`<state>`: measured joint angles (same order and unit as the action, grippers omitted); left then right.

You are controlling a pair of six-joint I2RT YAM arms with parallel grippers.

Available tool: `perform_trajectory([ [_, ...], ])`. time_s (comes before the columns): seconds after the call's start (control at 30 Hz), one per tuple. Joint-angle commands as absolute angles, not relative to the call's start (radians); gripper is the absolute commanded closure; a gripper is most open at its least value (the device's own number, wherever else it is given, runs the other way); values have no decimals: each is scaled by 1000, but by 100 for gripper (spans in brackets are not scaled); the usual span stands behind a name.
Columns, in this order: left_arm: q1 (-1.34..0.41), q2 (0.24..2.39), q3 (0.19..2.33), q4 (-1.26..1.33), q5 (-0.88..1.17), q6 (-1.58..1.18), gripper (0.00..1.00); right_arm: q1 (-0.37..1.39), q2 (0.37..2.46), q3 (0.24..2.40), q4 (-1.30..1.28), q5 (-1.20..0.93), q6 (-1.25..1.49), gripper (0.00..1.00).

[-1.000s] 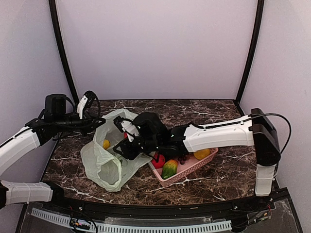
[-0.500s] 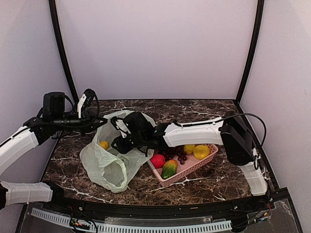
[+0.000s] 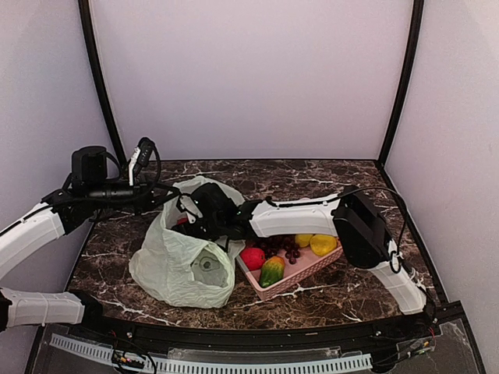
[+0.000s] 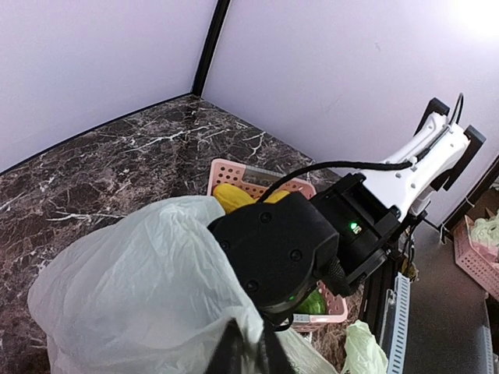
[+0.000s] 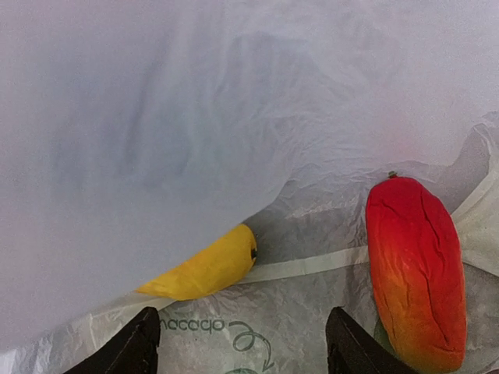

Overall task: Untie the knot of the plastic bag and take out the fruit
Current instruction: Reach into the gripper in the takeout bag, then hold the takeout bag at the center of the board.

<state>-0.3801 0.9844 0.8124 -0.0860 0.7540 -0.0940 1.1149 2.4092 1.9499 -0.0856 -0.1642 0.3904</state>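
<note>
Right wrist view: the right gripper (image 5: 243, 331) is seen with its jaws apart and nothing between them. Just ahead of the gap, nearer to one finger, a yellow fruit (image 5: 204, 270) lies on the printed bottom film of the plastic bag (image 5: 195, 117). Its left end is hidden under the film that hangs over the jaws. Ahead of the other finger and outside the gap, a red fruit (image 5: 417, 273) lies lengthwise, well apart from the yellow one. Neither is touched.

From the left wrist, the left gripper (image 4: 251, 354) is seen with its jaws together, and the rim of the bag appears to be clamped between them and held up. The black wrist of the right arm (image 4: 281, 249) stands in the mouth just beyond these jaws. Farther out, behind that arm, the pink basket (image 4: 234, 167) is found, with several pieces already lying in it.

No knot can be seen and the mouth is open, so the untying is judged to be done. The step in hand is the taking out of the fruit left in the bag. For the next move, the open jaws would have to be brought forward around one piece, probably the yellow one, then closed and drawn out through the mouth. Care is needed that loose film is not pinched together with it.
</note>
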Motion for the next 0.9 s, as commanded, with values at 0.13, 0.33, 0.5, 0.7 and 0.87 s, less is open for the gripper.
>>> perform_trajectory([
  [0.13,-384,910,778,-173,440,-229,35,1068,2382,1881,-46,-179,456,27],
  [0.33,-352,848,776,-383,323,-291,5,1058,2372,1862,-45,-164,455,27],
  [0.5,-201,829,747,-478,374,-381,1,1057,2370,1857,-41,-163,449,27],
  [0.7,-75,844,588,-435,424,-446,1,1057,2361,1856,-40,-161,448,27],
  [0.87,-61,881,476,-350,410,-481,1,1058,2352,1861,-36,-195,468,27],
])
